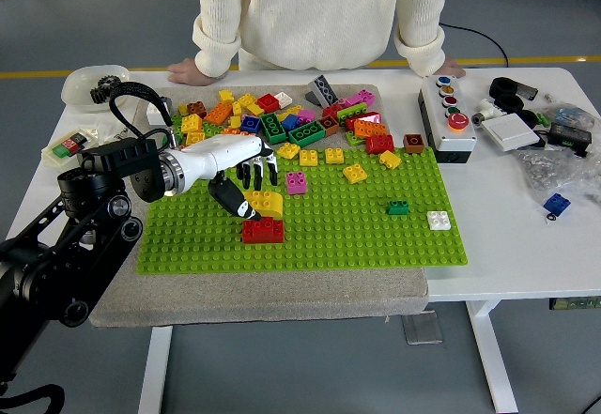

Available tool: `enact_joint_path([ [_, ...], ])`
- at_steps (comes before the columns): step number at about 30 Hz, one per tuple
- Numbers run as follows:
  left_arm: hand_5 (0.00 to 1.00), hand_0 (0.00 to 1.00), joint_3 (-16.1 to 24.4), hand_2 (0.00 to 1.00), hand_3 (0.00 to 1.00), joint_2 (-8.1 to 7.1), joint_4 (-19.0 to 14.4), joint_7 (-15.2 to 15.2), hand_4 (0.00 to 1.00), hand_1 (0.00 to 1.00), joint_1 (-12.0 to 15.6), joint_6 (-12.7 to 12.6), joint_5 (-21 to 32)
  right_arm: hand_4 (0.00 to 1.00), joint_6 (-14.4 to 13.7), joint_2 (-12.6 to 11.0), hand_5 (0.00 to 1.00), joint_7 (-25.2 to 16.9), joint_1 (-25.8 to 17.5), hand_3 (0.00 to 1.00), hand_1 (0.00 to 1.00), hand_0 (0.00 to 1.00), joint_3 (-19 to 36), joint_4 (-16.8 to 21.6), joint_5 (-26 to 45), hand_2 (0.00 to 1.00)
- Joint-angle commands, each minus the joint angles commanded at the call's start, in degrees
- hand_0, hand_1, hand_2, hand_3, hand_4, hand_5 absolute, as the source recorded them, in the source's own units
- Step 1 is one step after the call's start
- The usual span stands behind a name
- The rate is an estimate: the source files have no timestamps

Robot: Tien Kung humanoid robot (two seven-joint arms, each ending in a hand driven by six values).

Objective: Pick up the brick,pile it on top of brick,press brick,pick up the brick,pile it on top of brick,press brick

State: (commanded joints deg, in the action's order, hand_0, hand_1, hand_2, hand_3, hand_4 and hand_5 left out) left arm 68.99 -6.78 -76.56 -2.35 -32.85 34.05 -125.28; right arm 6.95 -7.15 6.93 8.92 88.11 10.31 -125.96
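Note:
A red brick (263, 230) sits on the green baseplate (357, 236) near its left front. A yellow brick (264, 204) hangs tilted just above the red brick's back edge, with my left hand (246, 189) partly open at it from the left. The thumb (232, 200) points down beside the yellow brick, and the other fingers are spread above and behind it. Whether the yellow brick touches the red one cannot be told. My right arm is out of view.
A heap of loose bricks (282, 118) lies along the baseplate's back edge. A pink brick (297, 183), a small green brick (398, 207) and a white brick (439, 220) stand on the plate. A button box (448, 114) is at right. A person's hands (191, 71) rest on the far edge.

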Motion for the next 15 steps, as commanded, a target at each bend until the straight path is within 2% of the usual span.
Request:
enact_joint_path([
  [15, 0.002, 0.438, -0.5, 0.411, 0.516, 0.52, 1.8, 0.2, 0.910, 0.406, 0.2, -1.0, 0.8, 0.804, 0.0, -0.1, 0.337, 0.0, 0.0, 0.585, 0.654, 0.740, 0.0, 0.0, 0.1, 0.720],
])
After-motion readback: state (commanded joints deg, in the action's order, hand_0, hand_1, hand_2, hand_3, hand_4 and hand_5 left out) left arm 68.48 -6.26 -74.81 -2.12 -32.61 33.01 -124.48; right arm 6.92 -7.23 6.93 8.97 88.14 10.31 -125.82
